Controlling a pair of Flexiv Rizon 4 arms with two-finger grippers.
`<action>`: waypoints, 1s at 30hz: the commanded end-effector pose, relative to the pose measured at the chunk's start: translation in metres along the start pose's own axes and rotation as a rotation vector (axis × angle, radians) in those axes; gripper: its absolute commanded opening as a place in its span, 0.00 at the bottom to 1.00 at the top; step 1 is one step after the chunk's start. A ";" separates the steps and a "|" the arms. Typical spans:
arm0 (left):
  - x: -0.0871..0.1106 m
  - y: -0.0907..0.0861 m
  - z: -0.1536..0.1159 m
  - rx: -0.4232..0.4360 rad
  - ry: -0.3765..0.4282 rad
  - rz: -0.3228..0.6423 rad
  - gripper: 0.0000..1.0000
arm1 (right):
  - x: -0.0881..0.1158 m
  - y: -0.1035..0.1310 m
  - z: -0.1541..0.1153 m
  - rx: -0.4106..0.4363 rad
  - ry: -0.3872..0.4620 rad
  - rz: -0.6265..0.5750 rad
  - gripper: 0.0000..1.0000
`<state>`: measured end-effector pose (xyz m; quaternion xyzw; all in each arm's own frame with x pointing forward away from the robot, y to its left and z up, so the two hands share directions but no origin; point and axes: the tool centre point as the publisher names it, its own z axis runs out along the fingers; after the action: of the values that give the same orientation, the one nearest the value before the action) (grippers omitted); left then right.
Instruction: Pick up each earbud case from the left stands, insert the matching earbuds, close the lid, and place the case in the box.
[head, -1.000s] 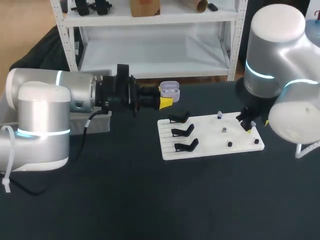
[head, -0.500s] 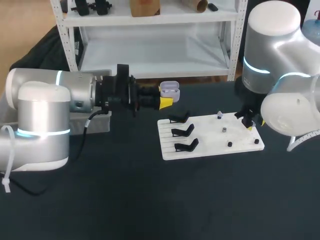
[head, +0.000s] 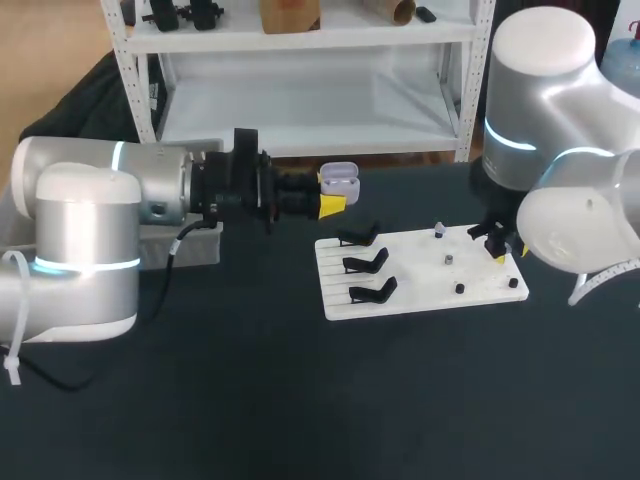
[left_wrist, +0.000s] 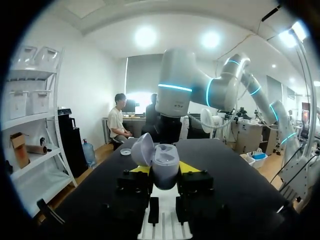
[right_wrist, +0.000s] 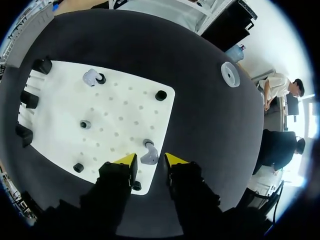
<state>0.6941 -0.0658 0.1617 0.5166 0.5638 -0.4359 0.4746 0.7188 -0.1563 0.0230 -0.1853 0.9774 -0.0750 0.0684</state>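
Observation:
My left gripper (head: 331, 206) hangs above the table beyond the board's far left corner, shut on a pale lavender earbud case (head: 339, 179). In the left wrist view the case (left_wrist: 165, 169) stands upright between the fingers with its lid (left_wrist: 142, 149) swung open. The white board (head: 420, 290) carries three black stands (head: 366, 263), all bare, on its left half. My right gripper (right_wrist: 150, 161) is low over the board's right end, its yellow tips on either side of a lavender earbud (right_wrist: 149, 155) with slim gaps showing. A second earbud (right_wrist: 90, 76) sits farther along the board.
Small black pegs (right_wrist: 161, 95) and a grey peg (right_wrist: 85, 124) dot the board. A white round disc (right_wrist: 230, 74) lies on the dark table beyond the board. A grey box (head: 185, 243) sits at the table's left, partly behind my left arm.
My right arm has shifted slightly over the board's right end and its fingers have drawn closer together around the earbud. The left arm and the case have not moved.

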 end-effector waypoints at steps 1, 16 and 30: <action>0.001 -0.001 0.000 -0.005 -0.003 0.001 0.00 | -0.003 0.001 0.004 0.004 0.002 0.002 0.31; 0.001 -0.001 0.000 -0.005 -0.003 0.001 0.00 | -0.004 -0.001 0.003 0.015 0.004 0.025 0.00; 0.001 -0.001 0.000 -0.005 -0.003 0.001 0.00 | 0.029 -0.004 -0.083 0.079 -0.088 0.065 0.00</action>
<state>0.6940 -0.0659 0.1617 0.5165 0.5639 -0.4357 0.4747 0.7104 -0.1558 0.0792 -0.1532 0.9780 -0.1067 0.0925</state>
